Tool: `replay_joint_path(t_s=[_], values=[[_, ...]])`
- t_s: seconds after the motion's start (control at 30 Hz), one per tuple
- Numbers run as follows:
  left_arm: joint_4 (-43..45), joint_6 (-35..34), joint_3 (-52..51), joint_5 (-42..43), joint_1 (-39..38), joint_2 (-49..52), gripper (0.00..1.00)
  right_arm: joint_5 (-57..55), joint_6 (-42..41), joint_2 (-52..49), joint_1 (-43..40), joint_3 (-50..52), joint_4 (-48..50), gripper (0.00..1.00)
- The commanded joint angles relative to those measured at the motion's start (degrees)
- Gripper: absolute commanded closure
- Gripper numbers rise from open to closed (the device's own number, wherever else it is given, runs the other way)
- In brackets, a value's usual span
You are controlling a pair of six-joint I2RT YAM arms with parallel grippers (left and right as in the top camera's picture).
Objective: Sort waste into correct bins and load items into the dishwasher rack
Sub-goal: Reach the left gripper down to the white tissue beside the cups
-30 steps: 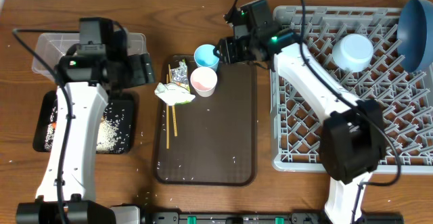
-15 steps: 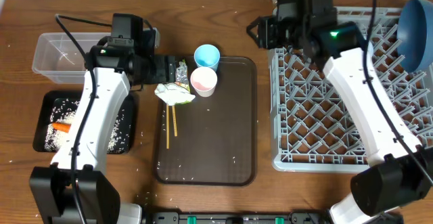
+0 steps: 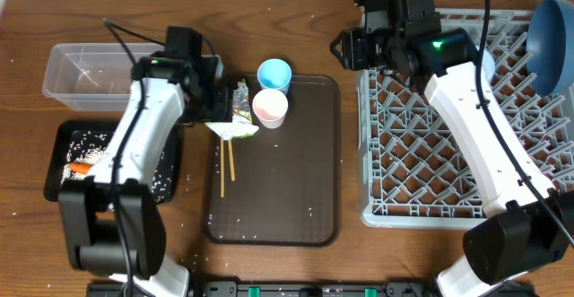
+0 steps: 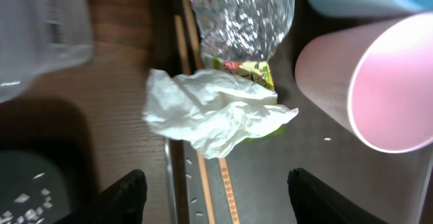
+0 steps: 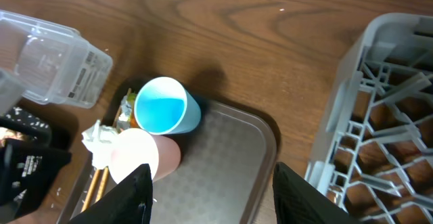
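**Left pincer at the tissue, right one off the rack corner**

The left pincer (image 4: 220, 207) is seen spread apart, empty, just short of the crumpled tissue (image 4: 210, 112). The left wrist view shows the tissue stacked on the snack wrapper (image 4: 243, 28) and chopsticks (image 4: 201, 176).

The right pincer (image 5: 211, 197) is spread too, nothing held, between the light blue cup (image 5: 162, 109) and the rack (image 3: 430, 162).

The dark blue bowl (image 3: 552, 41) at the rack's right edge is caught only from overhead. The brown tray's (image 3: 287, 180) lower half carries just loose grains and the chopsticks' lower ends.
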State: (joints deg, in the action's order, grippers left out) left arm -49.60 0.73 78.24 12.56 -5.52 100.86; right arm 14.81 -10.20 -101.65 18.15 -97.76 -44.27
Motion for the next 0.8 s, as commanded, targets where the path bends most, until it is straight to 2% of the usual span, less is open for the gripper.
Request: replay_joint_path(t_s=[0.0, 0.2, 0.77], values=[[0.24, 2.69, -0.50, 0.83, -1.11, 1.70, 0.34, -1.42, 0.66, -0.26, 0.13, -0.11, -0.33, 0.50], [1.33, 2.69, -0.52, 0.24, -1.60, 3.48, 0.47, -2.25, 0.90, -0.26, 0.13, -0.11, -0.92, 0.49], [3.50, 2.62, -1.07, -1.60, -1.60, 9.88, 0.49, -3.04, 1.14, -0.26, -0.35, -0.11, -2.16, 0.48]])
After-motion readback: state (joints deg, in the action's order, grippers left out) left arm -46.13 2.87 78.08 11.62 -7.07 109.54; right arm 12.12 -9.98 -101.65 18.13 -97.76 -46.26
